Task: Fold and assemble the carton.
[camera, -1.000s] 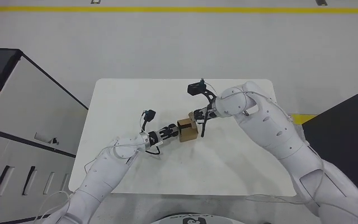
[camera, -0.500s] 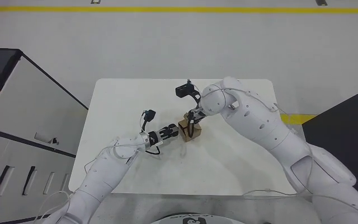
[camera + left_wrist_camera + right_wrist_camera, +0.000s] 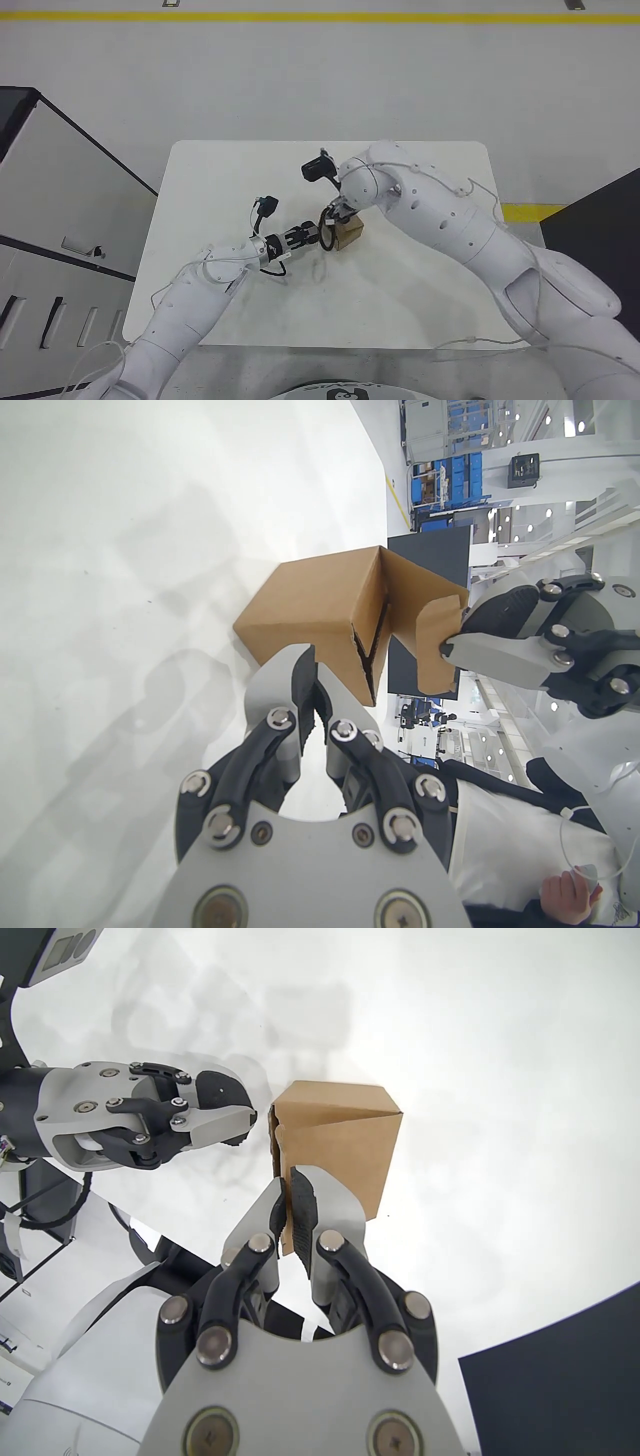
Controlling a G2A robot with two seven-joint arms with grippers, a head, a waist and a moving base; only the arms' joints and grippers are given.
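Note:
A small brown carton point(image 3: 349, 236) stands near the middle of the white table point(image 3: 220, 190). One end flap point(image 3: 432, 650) sticks out, and my right gripper point(image 3: 289, 1178) is shut on its edge, above the carton's left end in the top view point(image 3: 331, 214). In the left wrist view the right gripper point(image 3: 447, 645) pinches that same flap. My left gripper point(image 3: 312, 657) is shut with nothing between its fingers. Its tips sit at the carton's left end point(image 3: 323, 237), close beside the open edge point(image 3: 274, 1128). The carton's body point(image 3: 310, 610) rests on the table.
A dark cabinet point(image 3: 40, 180) stands off the table's left side and a black panel point(image 3: 600, 230) off its right. The table has free room all around the carton, with the front edge point(image 3: 360, 347) toward the robot.
My right arm has swung from the carton's right side over to its left end, bringing the gripper down onto the flap. The carton has shifted slightly right. The left arm has stayed put.

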